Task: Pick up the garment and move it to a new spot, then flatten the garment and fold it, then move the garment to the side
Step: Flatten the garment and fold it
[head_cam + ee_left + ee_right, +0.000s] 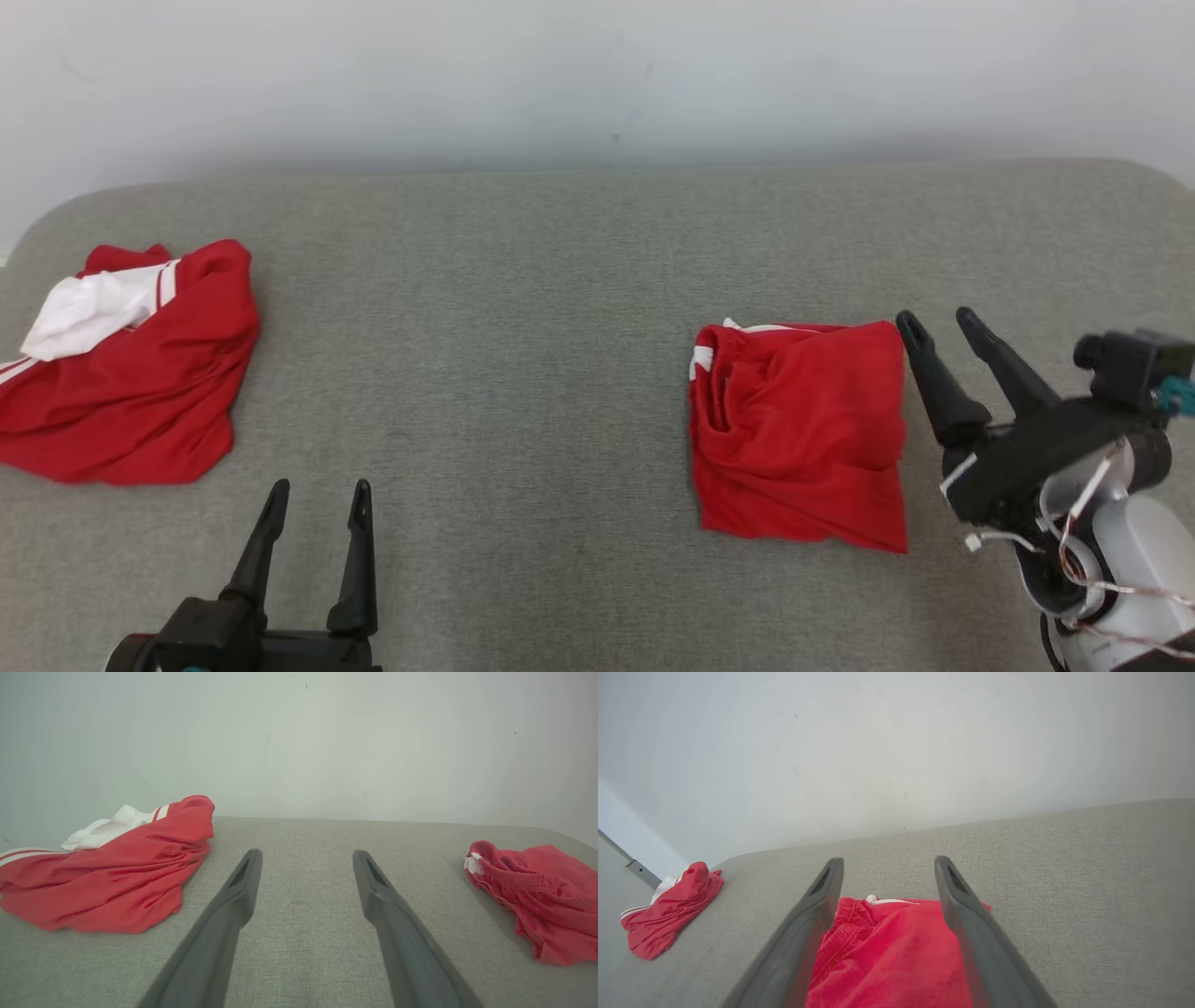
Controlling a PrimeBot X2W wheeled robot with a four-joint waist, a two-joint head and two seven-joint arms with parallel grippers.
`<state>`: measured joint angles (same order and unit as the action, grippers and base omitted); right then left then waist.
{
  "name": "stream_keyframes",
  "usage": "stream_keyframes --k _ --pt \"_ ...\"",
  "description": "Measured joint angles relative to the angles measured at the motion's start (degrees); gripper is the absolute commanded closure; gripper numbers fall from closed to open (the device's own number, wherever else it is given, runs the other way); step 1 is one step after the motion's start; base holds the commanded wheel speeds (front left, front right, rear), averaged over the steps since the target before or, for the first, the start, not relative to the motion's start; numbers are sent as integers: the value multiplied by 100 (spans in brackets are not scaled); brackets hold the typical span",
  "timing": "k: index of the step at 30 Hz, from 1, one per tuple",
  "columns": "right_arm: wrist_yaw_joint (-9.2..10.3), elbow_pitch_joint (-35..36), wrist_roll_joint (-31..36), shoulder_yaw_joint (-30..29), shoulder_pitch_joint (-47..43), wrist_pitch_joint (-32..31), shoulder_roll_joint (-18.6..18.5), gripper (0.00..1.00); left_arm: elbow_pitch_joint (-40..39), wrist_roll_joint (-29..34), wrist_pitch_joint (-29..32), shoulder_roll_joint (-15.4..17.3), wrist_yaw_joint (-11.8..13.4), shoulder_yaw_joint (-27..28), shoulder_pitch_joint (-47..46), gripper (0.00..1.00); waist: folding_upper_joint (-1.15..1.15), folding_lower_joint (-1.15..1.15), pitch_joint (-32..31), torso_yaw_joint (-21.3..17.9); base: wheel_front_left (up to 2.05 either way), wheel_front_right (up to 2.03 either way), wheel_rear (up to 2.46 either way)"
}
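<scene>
The folded red garment point(798, 434) lies flat on the grey padded surface point(523, 355), a rough square at about 4 o'clock from the middle of the head view, its waistband and a bit of white trim along the left and upper edges. The right gripper point(936, 317) stands just beside the garment's right edge, at 3 o'clock from it, fingers spread wide and gripping nothing. Its nearer fingertip sits close to the garment's upper right corner, and whether it touches the cloth I cannot tell from this angle. In the right wrist view the two fingers frame the red cloth point(887, 952) between them.

The left gripper point(320, 485) is low at 7 o'clock, also wide apart and empty, pointing toward 12 o'clock over bare fabric. A crumpled red and white garment point(131, 373) lies well apart at 9 o'clock (white panel and stripes on its upper left). Behind the surface rises a plain pale wall point(560, 75).
</scene>
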<state>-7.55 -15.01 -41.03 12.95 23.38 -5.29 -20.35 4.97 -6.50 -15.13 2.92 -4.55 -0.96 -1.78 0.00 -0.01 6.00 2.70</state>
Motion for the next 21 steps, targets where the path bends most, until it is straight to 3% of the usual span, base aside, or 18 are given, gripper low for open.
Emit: stream_keyframes --k 11,21 --pt "0 523 626 -181 -973 1518 -63 0 -69 97 0 -1 0 246 62 0 0 0 -51 -396 0 0 0" --pt "0 991 1023 -687 -1818 1976 163 0 -75 127 1 -1 -34 372 114 0 -1 0 -218 -517 0 0 0"
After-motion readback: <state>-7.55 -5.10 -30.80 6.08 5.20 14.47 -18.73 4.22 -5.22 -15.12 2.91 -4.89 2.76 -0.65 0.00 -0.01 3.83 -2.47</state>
